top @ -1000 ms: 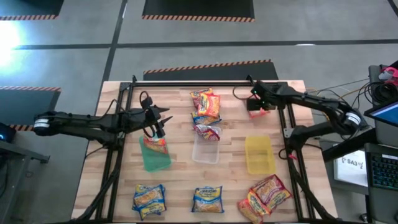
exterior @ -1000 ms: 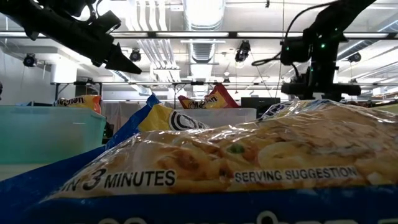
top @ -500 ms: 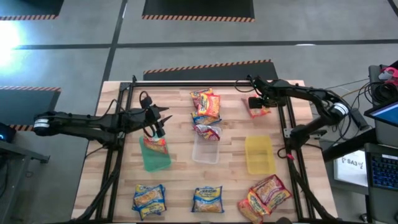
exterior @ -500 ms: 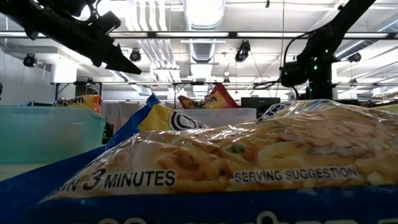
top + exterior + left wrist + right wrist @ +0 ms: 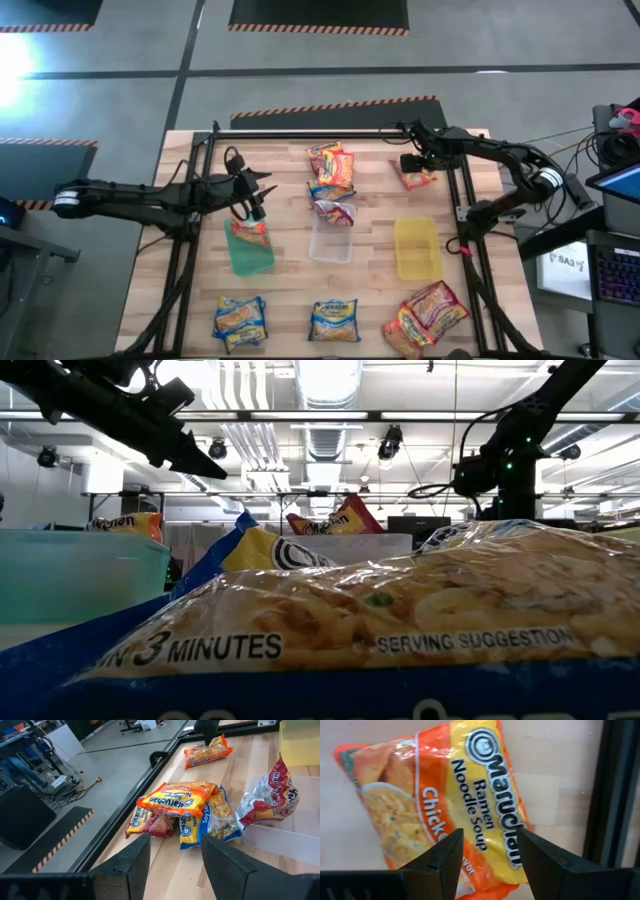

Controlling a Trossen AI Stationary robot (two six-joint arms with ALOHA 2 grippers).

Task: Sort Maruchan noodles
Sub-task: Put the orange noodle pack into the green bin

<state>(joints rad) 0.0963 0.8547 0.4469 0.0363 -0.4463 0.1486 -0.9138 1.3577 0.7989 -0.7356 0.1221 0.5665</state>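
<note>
The right end effector (image 5: 487, 852), fingers apart and empty, hangs over 1 orange packet (image 5: 445, 800) lying flat on the table (image 5: 280, 300), apparently lining up a grasp, while the left end effector (image 5: 250, 195), open and empty, waits above the green bin (image 5: 250, 252).

High view — overhead, straight down on the pale wooden slatted table (image 5: 290, 290). Low view — tabletop level, packet-close. Left wrist view faces forward, right wrist view down; right and high share the orange crinkly chicken ramen packet (image 5: 445, 805).
</note>
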